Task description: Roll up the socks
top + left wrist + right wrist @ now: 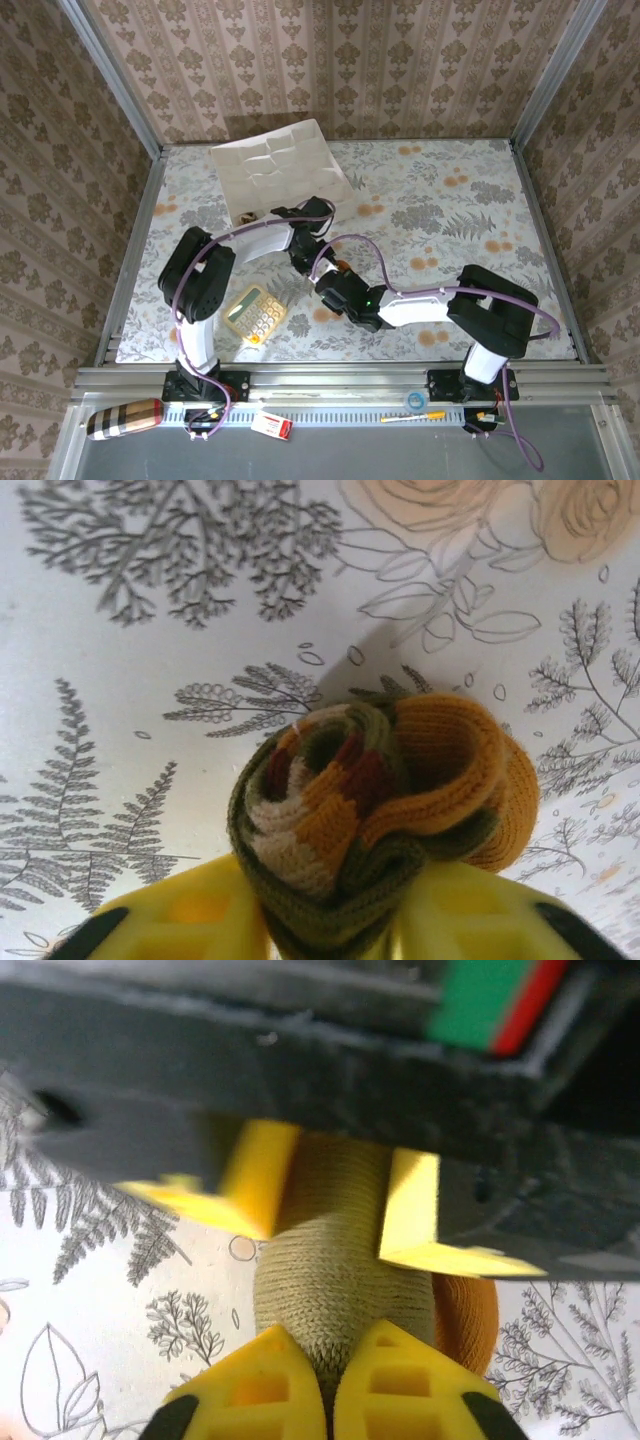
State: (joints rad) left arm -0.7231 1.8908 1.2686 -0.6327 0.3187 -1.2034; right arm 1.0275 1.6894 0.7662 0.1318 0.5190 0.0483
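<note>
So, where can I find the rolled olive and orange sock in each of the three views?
Top external: the rolled sock, mostly hidden, at the centre where the arms meet.
Left wrist: lower centre, between the left fingers.
Right wrist: centre, pinched by the right fingers.
Shared landmark: the fern-print table cover.

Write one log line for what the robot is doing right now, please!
task: roll socks | left pincer: letting go of olive-orange sock roll | right pincer: shut, pinching same roll | yellow calculator: lying apart, untouched
</note>
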